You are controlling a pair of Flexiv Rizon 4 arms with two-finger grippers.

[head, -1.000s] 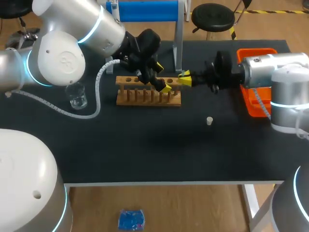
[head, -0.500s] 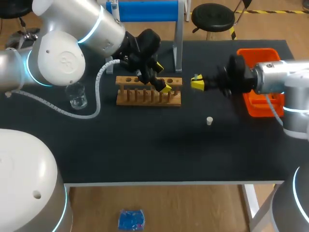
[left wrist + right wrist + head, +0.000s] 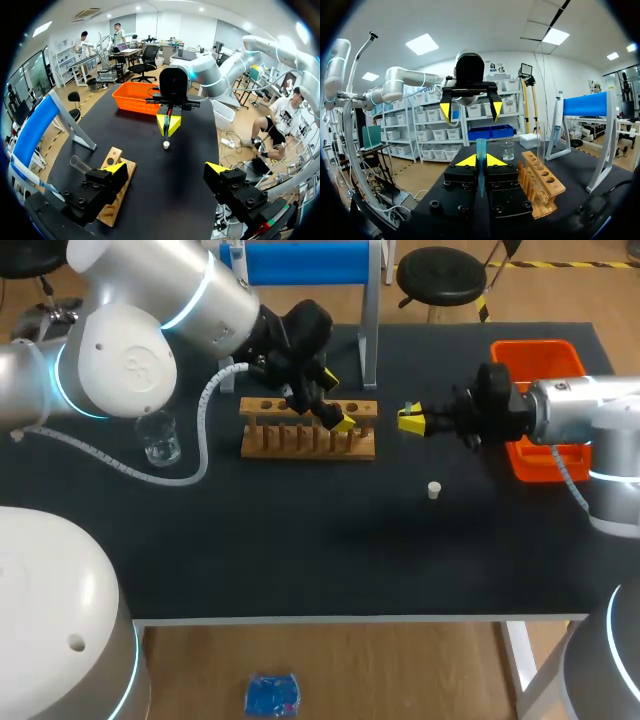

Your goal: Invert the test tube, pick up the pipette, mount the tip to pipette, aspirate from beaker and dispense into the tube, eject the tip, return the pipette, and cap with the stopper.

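My right gripper (image 3: 410, 420) hangs just right of the wooden rack (image 3: 308, 440), shut on a blue pipette tip (image 3: 481, 165) that stands up between its fingers. My left gripper (image 3: 337, 400) is open over the rack's right end. In the left wrist view that open gripper (image 3: 166, 169) has a clear test tube (image 3: 79, 162) in the rack (image 3: 117, 185) beside one finger. The tube (image 3: 540, 142) also shows upright in the rack (image 3: 542, 185) in the right wrist view. A small white stopper (image 3: 434, 490) lies on the mat below my right gripper. The glass beaker (image 3: 160, 440) stands left of the rack.
An orange tray (image 3: 540, 455) sits at the table's right edge under my right arm. A blue-topped pipette stand (image 3: 305, 262) with a metal post (image 3: 370, 330) rises behind the rack. A white cable (image 3: 200, 455) loops from the left arm across the mat by the beaker.
My right gripper has drawn back to the right, away from the rack's end, still shut on the blue tip. The left arm has not moved.
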